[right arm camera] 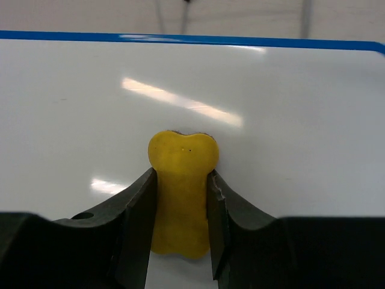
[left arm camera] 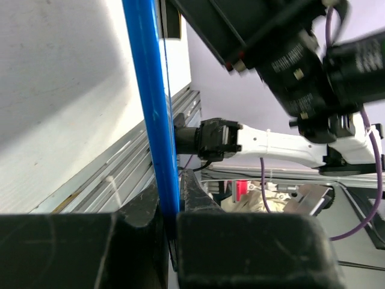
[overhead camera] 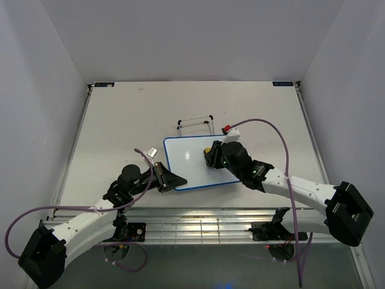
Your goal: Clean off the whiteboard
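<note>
My left gripper (overhead camera: 171,179) is clamped shut on the thin blue frame at the near-left corner of the whiteboard (overhead camera: 186,164), which is raised above the front of the table (overhead camera: 120,120). My right gripper (right arm camera: 181,177) is closed on the yellow eraser (right arm camera: 182,150), pressed to the glossy white surface. Pushing too hard could skid the slick board out of that narrow edge pinch, or twist the smooth, waisted eraser between my 2 fingers.

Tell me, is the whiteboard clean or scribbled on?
Clean where visible: the whiteboard shows bare white around the yellow eraser; the part under the right arm is hidden.
</note>
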Robot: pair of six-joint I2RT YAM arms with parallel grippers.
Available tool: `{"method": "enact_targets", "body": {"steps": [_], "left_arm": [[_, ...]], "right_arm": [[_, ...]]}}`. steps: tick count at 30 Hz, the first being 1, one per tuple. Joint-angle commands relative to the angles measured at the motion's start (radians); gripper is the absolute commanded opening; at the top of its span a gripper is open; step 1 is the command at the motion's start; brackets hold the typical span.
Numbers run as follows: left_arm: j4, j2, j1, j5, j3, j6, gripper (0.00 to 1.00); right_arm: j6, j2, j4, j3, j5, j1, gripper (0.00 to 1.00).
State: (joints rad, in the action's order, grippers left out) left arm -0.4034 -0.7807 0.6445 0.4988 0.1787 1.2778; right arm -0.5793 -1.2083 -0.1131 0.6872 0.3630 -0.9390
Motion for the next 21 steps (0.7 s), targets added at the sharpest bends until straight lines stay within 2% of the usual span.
{"method": "enact_targets", "body": {"steps": [1,4,7,9,12,15,17,21], "left_arm": [[-0.312,0.118,0.015,0.113,0.154,-0.08,0.0],[-0.305,0.113,0.017,0.129,0.166,-0.095,0.0],[-0.308,0.092,0.015,0.138,0.174,-0.106,0.0],[-0.308,0.072,0.017,0.144,0.186,-0.11,0.0],[-0.313,0.057,0.017,0.162,0.203,-0.126,0.0],[-0.316,0.055,0.018,0.185,0.222,-0.146,0.0],[-0.316,0.066,0.017,0.191,0.228,-0.167,0.0],[-0.308,0.106,0.017,0.228,0.229,-0.199,0.0]], "right_arm": [[0.071,0.01,0.228,-0.124,-0.051,0.11,0.08],[0.075,0.044,0.227,-0.149,-0.119,0.129,0.08],[0.024,0.056,0.126,-0.167,-0.239,0.089,0.08],[-0.013,0.043,0.057,-0.152,-0.254,0.039,0.08],[-0.03,-0.029,-0.025,-0.086,-0.35,-0.104,0.08],[0.002,-0.131,-0.011,0.023,-0.413,-0.174,0.08],[0.004,-0.161,0.009,0.041,-0.411,-0.17,0.08],[0.006,-0.09,0.01,-0.058,-0.42,-0.028,0.08]]}}
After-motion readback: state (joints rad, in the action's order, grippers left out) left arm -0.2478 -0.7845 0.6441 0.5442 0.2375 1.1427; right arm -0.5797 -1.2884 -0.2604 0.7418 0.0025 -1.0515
